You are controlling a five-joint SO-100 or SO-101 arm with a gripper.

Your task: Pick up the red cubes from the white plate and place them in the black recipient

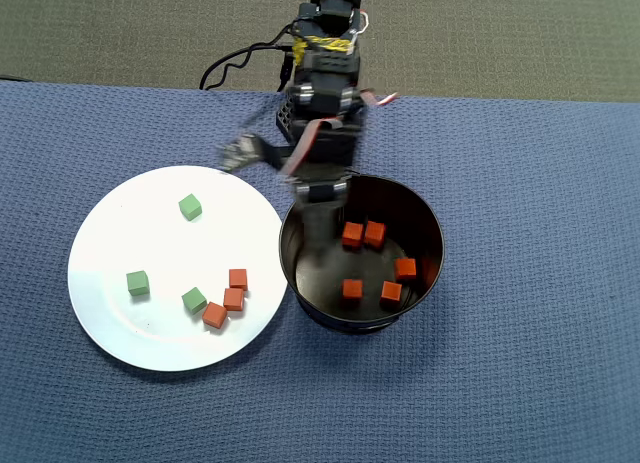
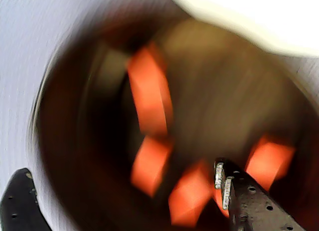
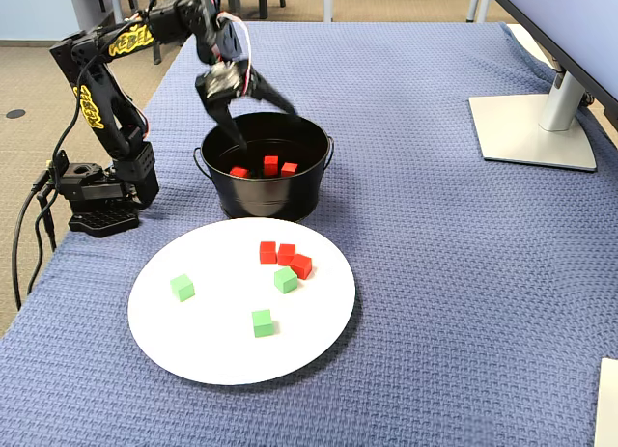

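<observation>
Red cubes (image 1: 362, 234): I count five in the black recipient (image 3: 266, 198) under my fingers (image 3: 259, 119), which are spread apart and empty; three more sit on the white plate (image 1: 110, 233), away from the fingers.

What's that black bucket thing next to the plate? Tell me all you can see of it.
The black pot is round, with tall straight walls, a glossy dark inside and a thin wire handle. It stands upright on the blue cloth, beside the white plate. Five red cubes lie on its bottom. The open gripper hangs over its rim.
</observation>
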